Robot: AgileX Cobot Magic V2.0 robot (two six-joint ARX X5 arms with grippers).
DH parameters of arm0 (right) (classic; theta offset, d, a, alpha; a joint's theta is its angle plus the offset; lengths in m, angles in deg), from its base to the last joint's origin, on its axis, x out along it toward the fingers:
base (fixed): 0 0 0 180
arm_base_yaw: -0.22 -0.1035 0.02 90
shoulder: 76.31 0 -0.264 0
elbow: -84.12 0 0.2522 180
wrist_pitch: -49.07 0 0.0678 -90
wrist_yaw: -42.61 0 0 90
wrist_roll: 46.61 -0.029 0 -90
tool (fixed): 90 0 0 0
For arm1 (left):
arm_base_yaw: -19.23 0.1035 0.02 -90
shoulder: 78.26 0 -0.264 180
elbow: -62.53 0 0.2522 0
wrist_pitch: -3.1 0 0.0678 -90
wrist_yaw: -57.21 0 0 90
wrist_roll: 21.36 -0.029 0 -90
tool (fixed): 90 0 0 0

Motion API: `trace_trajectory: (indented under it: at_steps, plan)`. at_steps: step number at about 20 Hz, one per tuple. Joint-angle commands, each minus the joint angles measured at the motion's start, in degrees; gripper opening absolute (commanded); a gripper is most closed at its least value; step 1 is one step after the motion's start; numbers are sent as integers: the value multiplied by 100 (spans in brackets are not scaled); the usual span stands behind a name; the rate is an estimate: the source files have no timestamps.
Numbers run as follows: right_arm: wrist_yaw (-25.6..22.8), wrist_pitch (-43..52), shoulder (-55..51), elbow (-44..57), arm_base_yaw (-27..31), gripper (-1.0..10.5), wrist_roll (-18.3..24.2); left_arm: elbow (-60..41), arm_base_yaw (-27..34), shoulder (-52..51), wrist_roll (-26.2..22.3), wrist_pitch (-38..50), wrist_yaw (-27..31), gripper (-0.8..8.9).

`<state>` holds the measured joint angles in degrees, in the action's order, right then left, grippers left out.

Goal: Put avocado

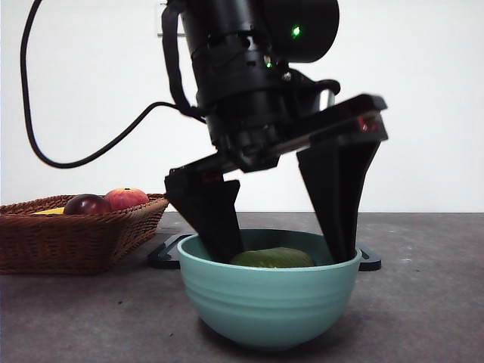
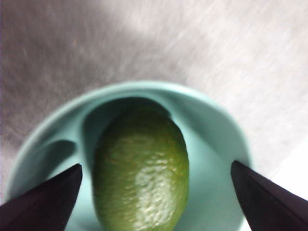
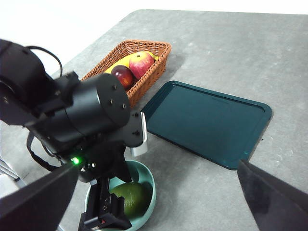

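One avocado [image 2: 140,168] lies in one teal bowl [image 1: 268,302], untouched between the left gripper's [image 1: 283,246] wide-open jaws; right gripper [image 3: 154,202] spread, empty.

The bowl's [image 1: 268,302] rim is hiding most of the avocado [image 1: 272,258] in the front view, and the left gripper's [image 1: 283,253] jaw tips are sinking behind it.

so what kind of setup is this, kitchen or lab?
Looks like a lab tabletop rig, not a kitchen: bare grey table against a blank white wall, with staged props only, a wicker fruit basket, a dark green tray and a teal bowl holding the avocado.
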<state>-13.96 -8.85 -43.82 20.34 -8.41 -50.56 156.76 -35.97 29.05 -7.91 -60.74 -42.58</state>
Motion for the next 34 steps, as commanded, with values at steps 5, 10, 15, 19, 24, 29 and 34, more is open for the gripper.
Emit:
trace_trajectory:
  at_steps: [5, 10, 15, 19, 24, 29, 34]
  plan:
    - [24, 39, 22, -111, -26, 549, -59, 339, -81, -629, 55, -221, 31, 503]
    - [24, 39, 24, -111, -26, 549, -61, 339, -70, -1862, 7, -752, 940, 666]
    - [24, 35, 24, -111, -26, 549, -127, 337, -70, -3226, -125, -1274, 1038, 657]
    - [24, 22, 24, -111, -26, 549, -142, 249, -77, -4411, -33, -1635, 1478, 657]
    - [24, -350, 33, -111, -33, 549, -140, -516, -79, -6166, 129, -1591, 1687, 657]
    - [-7, -468, 39, -111, -109, 548, -142, -1635, -77, -7855, 144, -1558, 1794, 657]
    - [-50, -612, 278, -111, -396, 548, -275, -2000, -74, -8677, 227, -1491, 1794, 657]
